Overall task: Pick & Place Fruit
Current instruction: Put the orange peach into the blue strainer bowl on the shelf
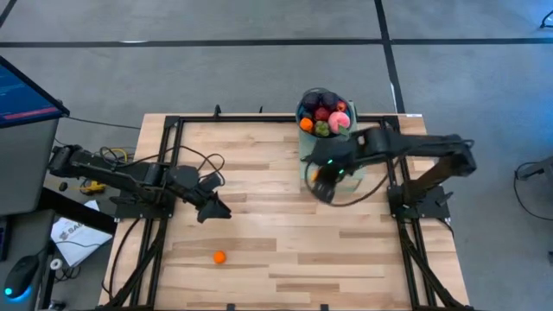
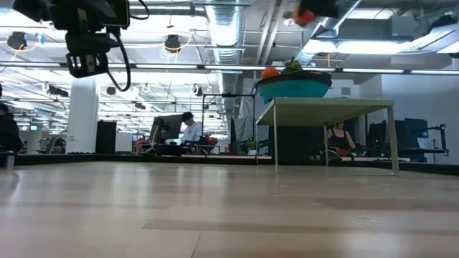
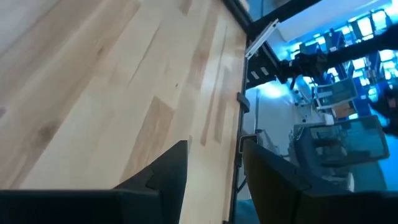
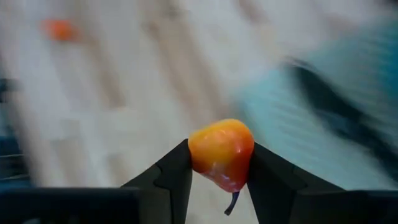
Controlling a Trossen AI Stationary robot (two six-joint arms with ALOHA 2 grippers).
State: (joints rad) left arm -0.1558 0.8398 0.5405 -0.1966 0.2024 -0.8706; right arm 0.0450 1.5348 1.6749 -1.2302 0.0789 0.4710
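Note:
A teal bowl (image 1: pixel 304 111) heaped with red, pink, green and orange fruit (image 1: pixel 328 117) stands on a small pale raised stand (image 2: pixel 323 107) at the table's far edge. One small orange fruit (image 1: pixel 219 257) lies on the wood near the front. My right gripper (image 1: pixel 321 183), just in front of the bowl and high above the table, is shut on an orange-red fruit (image 4: pixel 221 152), seen in the low view as a red spot (image 2: pixel 305 16). My left gripper (image 1: pixel 216 210) hovers partly open over the table's left half, nothing between its fingers (image 3: pixel 168 174). My right gripper pinches the orange-red fruit by its two opposite sides (image 4: pixel 198 158) between its two fingers. The fingers slant downward. The fruit is lifted clear of the table and the bowl, and a dark stem (image 4: pixel 231 202) points out below it.
A black frame (image 1: pixel 173 130) borders the wooden table. Cables (image 1: pixel 203 164) lie by the left arm. A monitor (image 1: pixel 26 95) and papers sit off the left edge. Bare wood spans the middle and the near right.

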